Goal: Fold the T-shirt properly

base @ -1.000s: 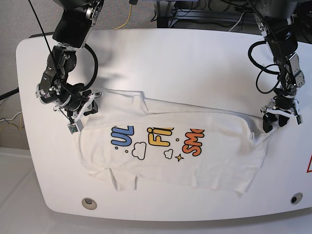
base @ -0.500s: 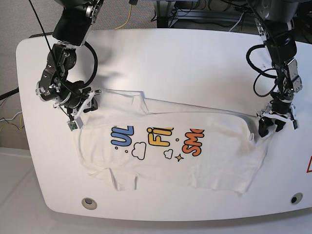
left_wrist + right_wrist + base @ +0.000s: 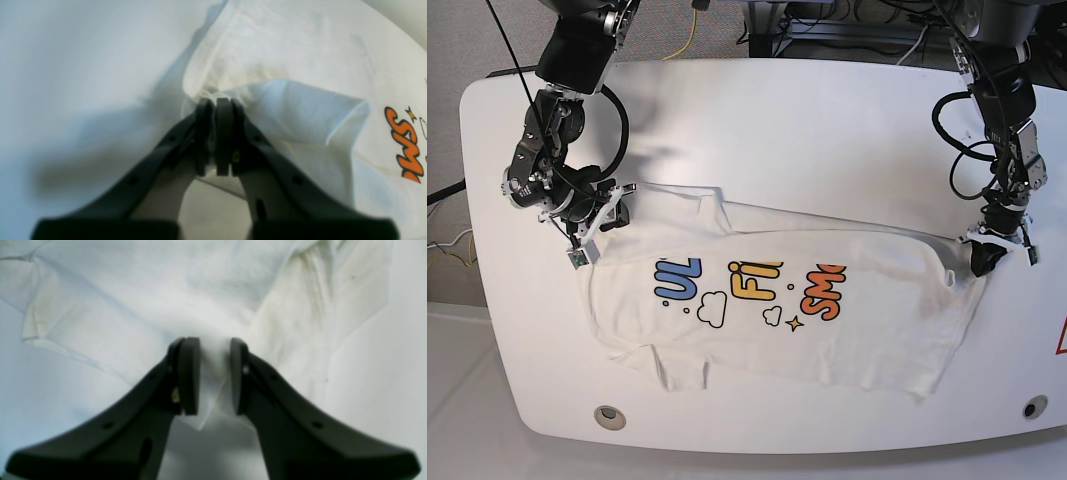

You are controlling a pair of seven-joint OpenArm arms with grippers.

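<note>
The T-shirt (image 3: 777,300) lies print-up on the white table (image 3: 757,120), spread across its near half and folded over along the far edge, so that only parts of the blue, yellow and orange words show above clouds and a star. Its near hem is rumpled, with one corner turned under at the near left.

The left gripper (image 3: 985,257) sits at the shirt's right edge, on the right of the base view. In its wrist view the left gripper's (image 3: 216,136) two dark fingers (image 3: 224,133) are pressed nearly together with a fold of white cloth pinched between them; the orange lettering (image 3: 408,146) lies off to the right.

The right gripper (image 3: 595,228) is at the shirt's far left corner. In its wrist view the right gripper's (image 3: 214,375) fingers (image 3: 188,373) stand a little apart, with nothing held between the pads and the white fabric lying beyond them.

No containers are on the table.
</note>
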